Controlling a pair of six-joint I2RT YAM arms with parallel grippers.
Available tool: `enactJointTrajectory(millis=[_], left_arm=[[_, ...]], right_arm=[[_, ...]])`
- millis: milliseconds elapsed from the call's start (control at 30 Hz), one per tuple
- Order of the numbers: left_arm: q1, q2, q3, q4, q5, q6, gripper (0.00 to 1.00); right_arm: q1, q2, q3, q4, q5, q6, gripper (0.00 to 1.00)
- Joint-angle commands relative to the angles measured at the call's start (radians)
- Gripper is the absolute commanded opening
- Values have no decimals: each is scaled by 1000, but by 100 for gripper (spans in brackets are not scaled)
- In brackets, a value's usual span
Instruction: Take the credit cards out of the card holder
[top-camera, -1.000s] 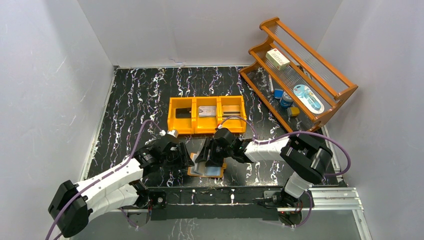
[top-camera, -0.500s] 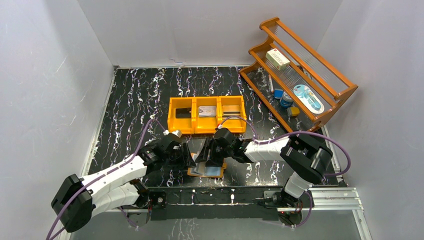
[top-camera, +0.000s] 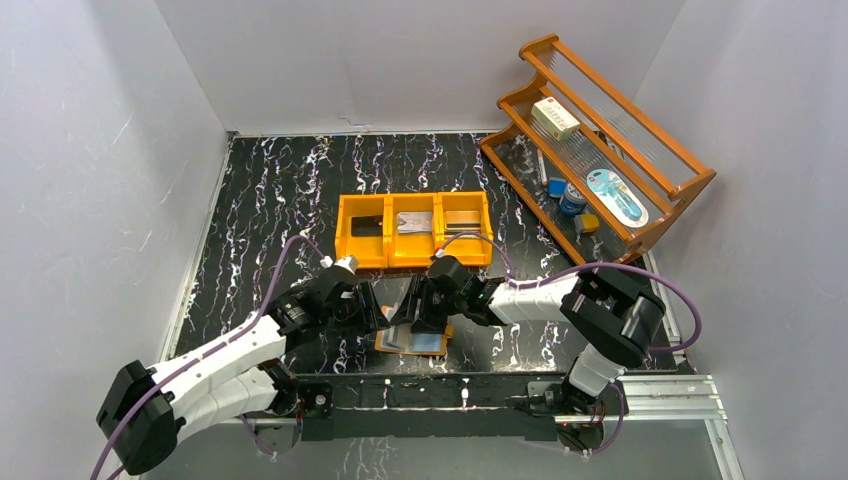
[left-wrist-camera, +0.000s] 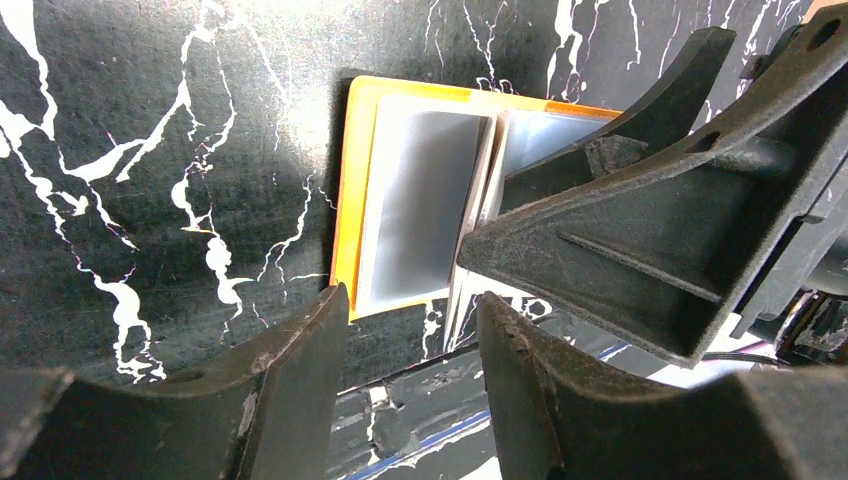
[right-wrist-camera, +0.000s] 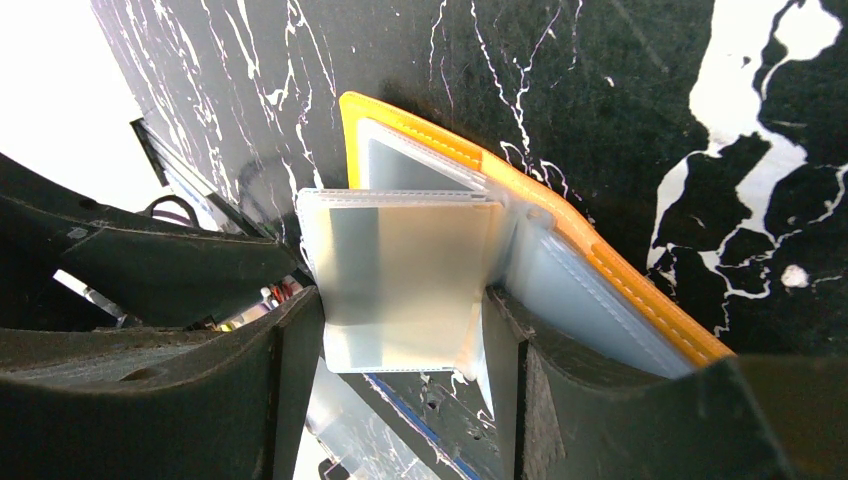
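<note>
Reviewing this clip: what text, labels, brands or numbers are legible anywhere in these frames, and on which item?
No text can be read in any view.
Print and red mark on the white box: too small and blurred.
Print on the blue-and-white pack: too small.
Sleeves of the card holder: no print visible.

White shells, black joints on left arm (top-camera: 225, 350) and right arm (top-camera: 530, 297); purple cables (top-camera: 290, 246).

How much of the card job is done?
Done: three cards lie in the orange bin. In hand: the right gripper pinches a clear sleeve of the open card holder upright; the left gripper hovers open beside it. Left: greyish sleeves may hold more cards.
</note>
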Motion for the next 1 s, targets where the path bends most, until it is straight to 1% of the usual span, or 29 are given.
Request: enactJointTrajectory(millis=[0,133,567,767,967], left_arm=[[3,13,27,-22,-13,14,49],[3,44,21,-6,7,15,48],[3,60,-3,60,63,23,48],[3,84,-1,31,52,17,47],[3,32,9,9,14,18,47]], right_arm=[[0,31,-29,-62,-3,-9,66],[1,35,-29,-60,-6,-9,66],[-2,39,-33,-49,-12,-8,66],[-3,32,-36,-50,-11,-7,66],[-4,31,-38,-49,-12,-6,66]])
